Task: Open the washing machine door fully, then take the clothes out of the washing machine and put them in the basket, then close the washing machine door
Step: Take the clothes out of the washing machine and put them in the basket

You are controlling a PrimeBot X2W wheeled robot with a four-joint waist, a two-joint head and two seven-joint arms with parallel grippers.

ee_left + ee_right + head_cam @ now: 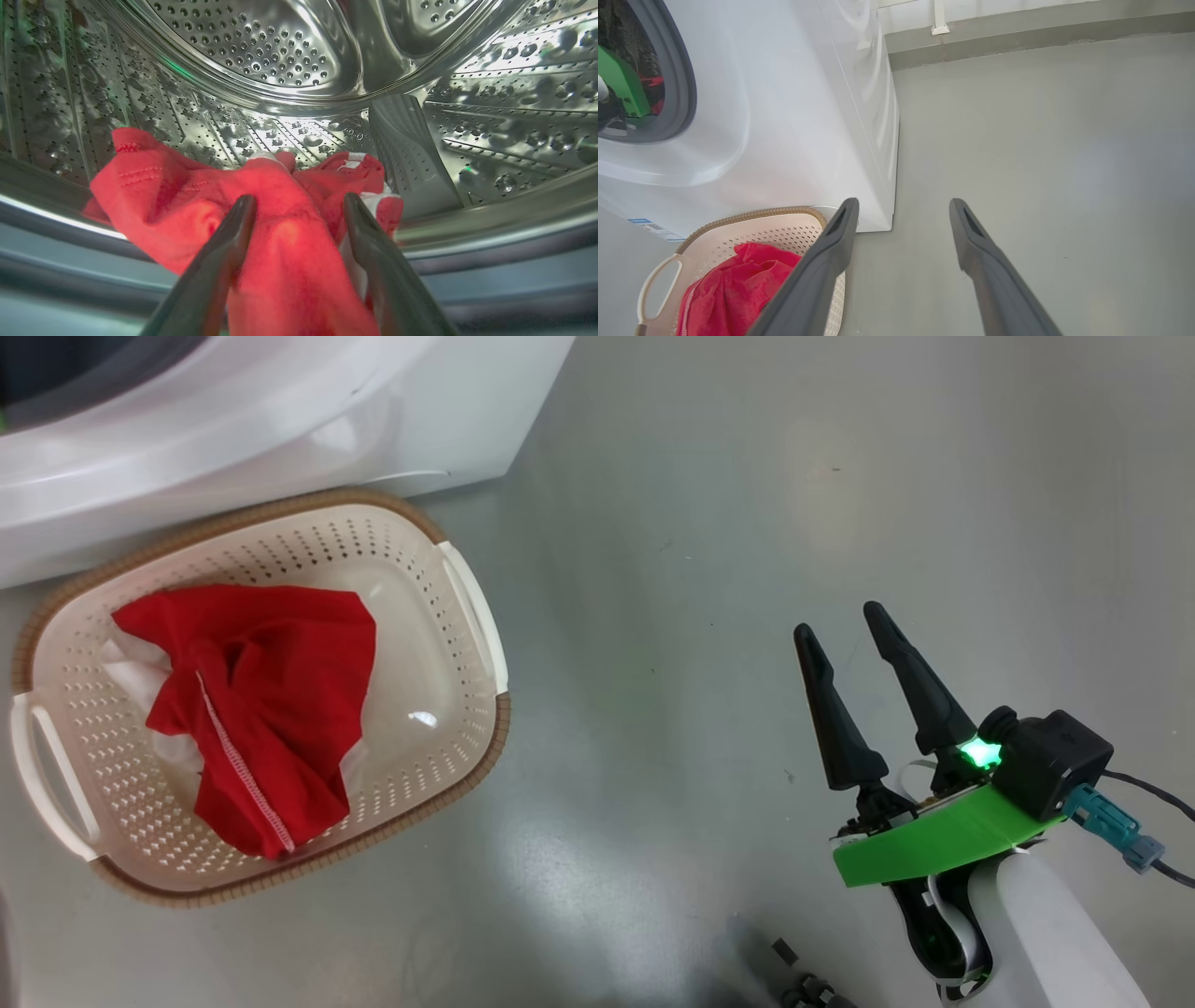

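Note:
My left gripper (pixel 299 198) is inside the washing machine's steel drum (pixel 261 51). It stands open, its fingers astride a heap of red clothes (pixel 196 196) with white trim on the drum floor. The basket (pixel 439 709) sits on the floor against the washing machine (pixel 280 420). In it lie a red garment (pixel 271 672) and a bit of white cloth (pixel 131 672). My right gripper (pixel 837 621) hovers open and empty over bare floor, well to the right of the basket. In the right wrist view, this gripper (pixel 904 203) looks past the basket (pixel 752 219) and the machine's grey port ring (pixel 684 84). The washing machine door is out of view.
Grey floor (pixel 700 569) stretches to the right of the machine and basket. A wall with a grey skirting (pixel 1017 42) runs behind the machine. My left arm's green part (pixel 623 81) shows in the port. A small blue label (pixel 642 223) sits low on the machine front.

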